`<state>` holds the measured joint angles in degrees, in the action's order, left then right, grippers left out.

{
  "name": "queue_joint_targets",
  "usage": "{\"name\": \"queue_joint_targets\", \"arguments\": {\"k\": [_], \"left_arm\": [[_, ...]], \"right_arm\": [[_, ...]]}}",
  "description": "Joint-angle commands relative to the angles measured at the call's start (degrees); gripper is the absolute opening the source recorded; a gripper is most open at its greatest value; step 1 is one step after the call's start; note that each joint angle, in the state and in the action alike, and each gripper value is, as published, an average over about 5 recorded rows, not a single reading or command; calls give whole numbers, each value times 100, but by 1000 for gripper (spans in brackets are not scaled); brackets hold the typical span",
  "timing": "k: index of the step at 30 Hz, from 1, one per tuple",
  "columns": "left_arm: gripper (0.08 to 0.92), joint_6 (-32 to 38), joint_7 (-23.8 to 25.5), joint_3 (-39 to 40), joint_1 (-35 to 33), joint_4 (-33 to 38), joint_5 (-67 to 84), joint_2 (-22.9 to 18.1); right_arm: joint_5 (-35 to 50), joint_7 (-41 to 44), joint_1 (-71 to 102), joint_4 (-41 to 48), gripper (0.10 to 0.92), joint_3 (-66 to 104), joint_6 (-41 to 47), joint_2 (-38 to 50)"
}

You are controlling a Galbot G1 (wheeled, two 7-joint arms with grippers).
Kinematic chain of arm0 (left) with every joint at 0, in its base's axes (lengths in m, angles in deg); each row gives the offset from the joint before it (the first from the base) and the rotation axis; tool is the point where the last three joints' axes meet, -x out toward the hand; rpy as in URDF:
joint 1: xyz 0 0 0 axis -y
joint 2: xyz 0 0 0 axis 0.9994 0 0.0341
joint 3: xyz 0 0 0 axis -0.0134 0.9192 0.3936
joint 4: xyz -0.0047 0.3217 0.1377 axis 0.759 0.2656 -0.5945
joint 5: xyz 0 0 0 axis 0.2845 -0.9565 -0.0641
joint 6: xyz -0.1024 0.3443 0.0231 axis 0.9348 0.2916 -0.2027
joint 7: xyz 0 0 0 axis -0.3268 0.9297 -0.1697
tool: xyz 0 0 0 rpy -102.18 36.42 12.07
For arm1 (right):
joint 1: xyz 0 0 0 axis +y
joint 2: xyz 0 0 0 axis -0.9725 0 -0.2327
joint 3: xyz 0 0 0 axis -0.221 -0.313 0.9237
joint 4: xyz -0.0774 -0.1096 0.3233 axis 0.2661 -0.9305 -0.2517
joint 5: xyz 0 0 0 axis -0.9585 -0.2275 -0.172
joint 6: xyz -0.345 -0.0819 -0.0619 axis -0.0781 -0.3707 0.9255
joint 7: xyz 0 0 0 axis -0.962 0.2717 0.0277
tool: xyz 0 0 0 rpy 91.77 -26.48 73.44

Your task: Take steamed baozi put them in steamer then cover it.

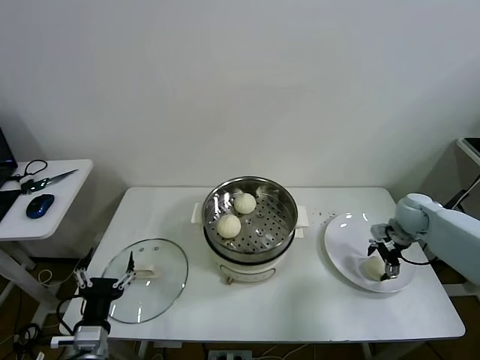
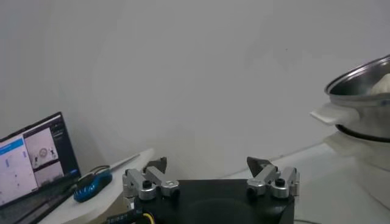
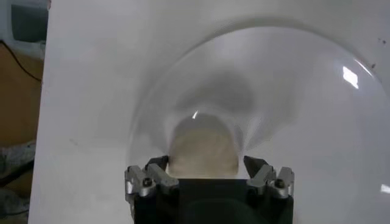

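Head view: steamer [image 1: 251, 225] at the middle of the white table [image 1: 300, 300], lid off, with two steamed baozi on its perforated tray — one [image 1: 244, 202] toward the far side, one [image 1: 229, 226] nearer the front left. Well to the right of the steamer, a white plate [image 1: 341, 232] carrying a third baozi [image 1: 373, 268]. Right gripper [image 1: 384, 264] down on that plate, fingers set on either side of the bun, not visibly pressed shut on it. Well to the left of the steamer, a glass lid [image 1: 146, 279] lying flat at the table's near edge. Left gripper [image 1: 105, 283] parked just beside the lid's left rim, jaws spread wide, holding nothing. Farther left of the steamer, a side table [image 1: 60, 202] with scissors [image 1: 46, 180] and a blue mouse [image 1: 40, 205].

Left wrist view: left gripper [image 2: 208, 167] fingertips far apart and empty, white wall beyond. Steamer [image 2: 359, 103] seen from low down, steel rim above the white base. Laptop [image 2: 30, 161] and the blue mouse [image 2: 92, 179] on the side table.

Right wrist view: right gripper [image 3: 207, 163] hanging over the plate [image 3: 317, 122], the baozi [image 3: 203, 152] between the two fingertips — a narrowing straddle, contact with the dough too close to tell.
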<state>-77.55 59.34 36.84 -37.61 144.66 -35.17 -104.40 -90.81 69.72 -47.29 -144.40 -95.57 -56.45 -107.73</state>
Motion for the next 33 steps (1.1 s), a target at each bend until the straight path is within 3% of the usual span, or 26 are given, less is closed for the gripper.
{"name": "queue_joint_targets", "arguments": {"k": [1,13,25,33], "left_arm": [[823,-2,-2,8,-1,-12,-9,14],[823,7,-6,13,-25,-12,-34,-12],[823,20,1,70,-53,-40,-73,-18],[823,33,12,167,-42,-53,-137,-70]], "right_arm": [[-46,74,87,157,769,77,-116,-79],[-135,151,-130,305,650,73,-517,-284],[-956,586,-2807,-248,654,-1054,-3199,-827],[-828,634,-4050,-1225,669,-1626,-3837,-1425]]}}
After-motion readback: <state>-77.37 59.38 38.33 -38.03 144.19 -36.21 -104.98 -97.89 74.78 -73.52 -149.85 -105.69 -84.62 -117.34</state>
